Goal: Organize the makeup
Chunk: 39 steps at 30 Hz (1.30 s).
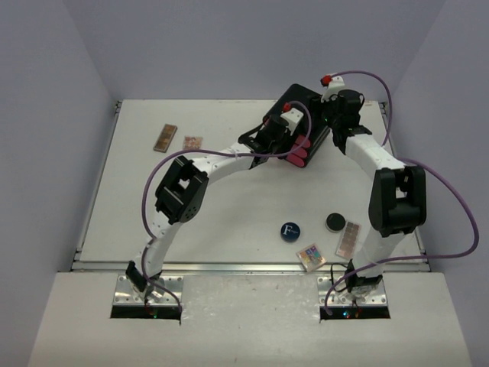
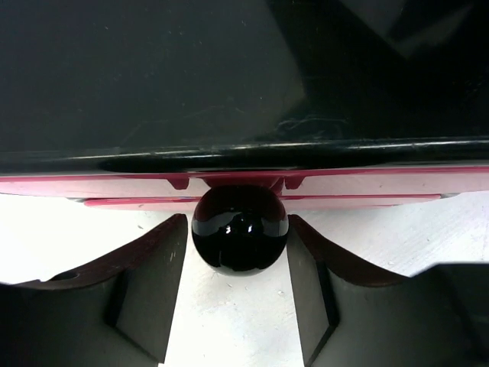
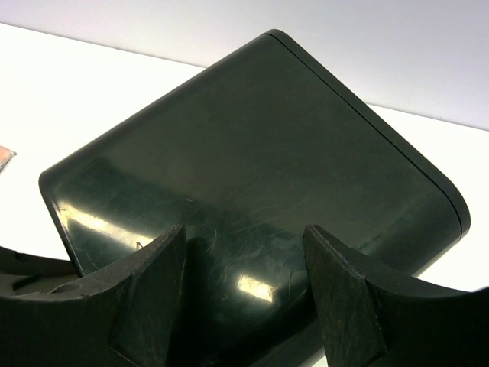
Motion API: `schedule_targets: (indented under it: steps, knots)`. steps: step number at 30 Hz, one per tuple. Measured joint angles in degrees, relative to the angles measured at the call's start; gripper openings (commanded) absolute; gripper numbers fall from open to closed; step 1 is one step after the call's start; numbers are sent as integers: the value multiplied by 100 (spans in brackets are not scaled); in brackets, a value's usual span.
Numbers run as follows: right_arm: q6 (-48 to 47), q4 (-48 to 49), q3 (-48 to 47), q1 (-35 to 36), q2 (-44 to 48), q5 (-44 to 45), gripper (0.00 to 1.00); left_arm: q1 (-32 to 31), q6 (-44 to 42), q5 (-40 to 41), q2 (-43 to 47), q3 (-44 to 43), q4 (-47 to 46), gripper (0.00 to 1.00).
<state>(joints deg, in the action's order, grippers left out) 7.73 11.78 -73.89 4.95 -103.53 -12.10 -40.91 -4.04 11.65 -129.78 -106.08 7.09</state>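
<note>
Progress: barely begun — blue compact and palettes are lying loose on the table, nothing stowed | left tool is straddling the drawer knob, pinch not tellable | right tool is hovering spread over the black box.

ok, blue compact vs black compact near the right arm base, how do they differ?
The blue compact carries a white F; the black compact is plain. Blue looks slightly larger than black. Blue lies left of black. Both are round and lie flat on the table.
</note>
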Motion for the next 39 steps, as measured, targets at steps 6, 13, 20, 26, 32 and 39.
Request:
schedule_targets:
  steps: [6, 13, 20, 26, 32, 39]
  knots:
    - [2, 2, 13, 0, 9, 2, 64, 0, 5, -27, -175, -32, 1, 48]
    - [-6, 25, 49, 0, 30, 3, 64, -2, 46, -67, -340, -86, 40, 28]
    - [-20, 35, 117, 0, 84, 7, 64, -7, 88, -45, -343, -87, 48, 4]
    - [-20, 65, 135, 0, 88, 7, 64, -7, 88, -42, -343, -87, 48, 0]
    - [-22, 63, 136, 0, 88, 16, 64, -13, 86, -49, -16, 443, -83, 0]
    - [-22, 58, 136, 0, 90, 35, 64, -39, 78, -103, 968, 1801, -53, 0]
